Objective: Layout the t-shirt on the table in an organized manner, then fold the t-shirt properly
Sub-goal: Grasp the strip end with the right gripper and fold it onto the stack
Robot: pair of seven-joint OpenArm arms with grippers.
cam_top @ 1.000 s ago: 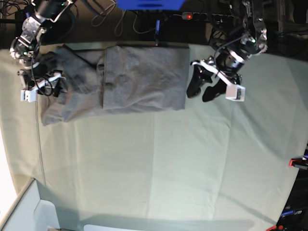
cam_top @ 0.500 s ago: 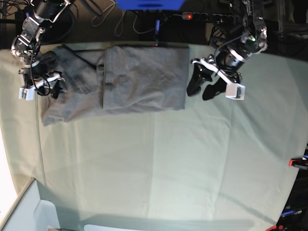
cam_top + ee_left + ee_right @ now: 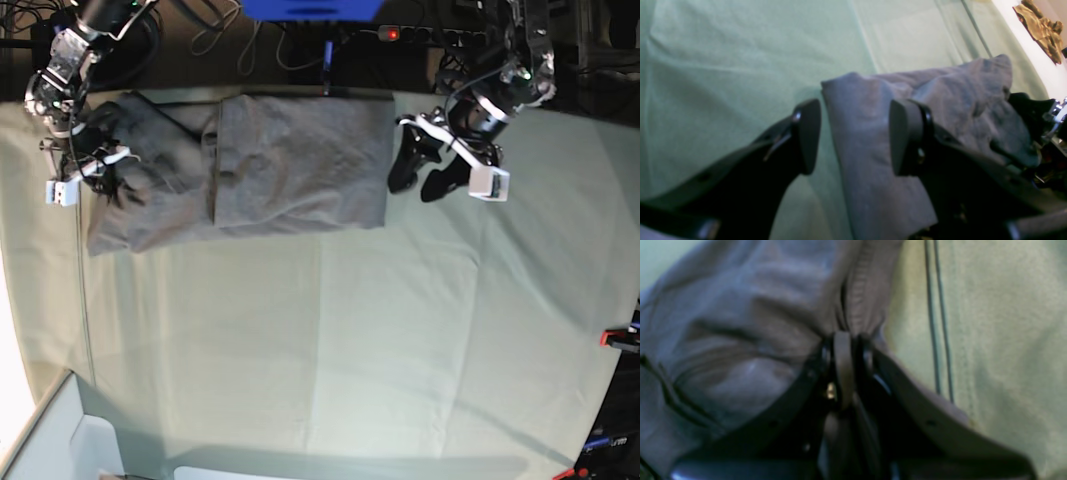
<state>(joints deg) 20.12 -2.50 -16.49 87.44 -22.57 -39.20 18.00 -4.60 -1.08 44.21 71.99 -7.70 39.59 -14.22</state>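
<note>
we see one dark grey short-sleeved cotton t-shirt (image 3: 250,170) lying partly folded on the pale grey-green cloth table (image 3: 350,330), close to the far edge in the base view. its long axis runs left to right across that view: a smoother, doubled-over panel with straight edges points toward the view's right, and a rumpled, bunched portion lies at the view's left end.

we count two grippers and a single shirt. a small red-orange clip (image 3: 618,338) sits at the table's right edge, and another bit of red-orange shows at the bottom right corner.

the right gripper (image 3: 844,340) is at the crumpled left end. in the right wrist view its black fingers are pressed together with a gathered fold of grey fabric pinched between them, next to a ribbed band of the shirt; bare table cloth shows just beyond on that view's right.

the left gripper (image 3: 418,172) sits just beside the shirt's right edge in the base view, over bare table. its black fingers (image 3: 806,133) stand well apart with nothing between them. in the left wrist view the shirt's near corner appears in the gap, lying flat on the table beyond the fingertips, and we cannot tell whether either finger touches it.
</note>
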